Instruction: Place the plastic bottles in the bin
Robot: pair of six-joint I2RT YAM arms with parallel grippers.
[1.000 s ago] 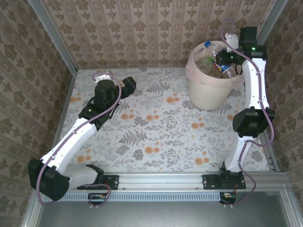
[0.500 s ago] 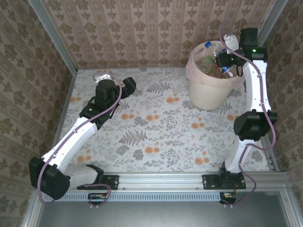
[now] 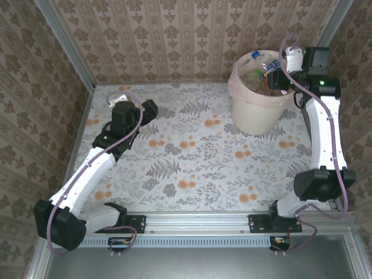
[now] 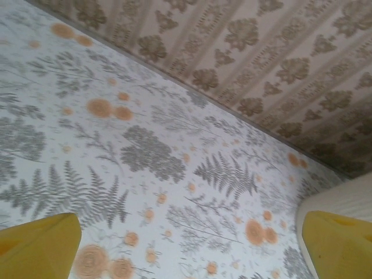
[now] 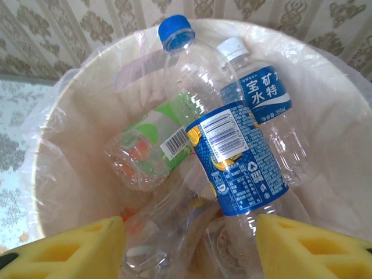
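Plastic bottles (image 5: pixel 192 87) lie heaped inside the bin (image 5: pixel 349 151), with the right gripper (image 5: pixel 189 235) above them.
The right gripper's yellow pads (image 5: pixel 75 250) stand apart and grip nothing. Just below the gap lies a blue-labelled bottle (image 5: pixel 238 157), beside a white-capped bottle (image 5: pixel 267 110) and a crushed green-labelled bottle (image 5: pixel 148 154). The bin stands at the table's (image 3: pixel 192 151) far right corner. Across the table, the left gripper (image 4: pixel 189 244) hangs wide open over the floral top.

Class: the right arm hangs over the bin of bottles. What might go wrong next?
1. The right gripper, jaws apart over the blue-capped bottle, might snag it on lifting away; its cap sits at the bin rim, so it might tip out.
2. A finger might catch the liner.
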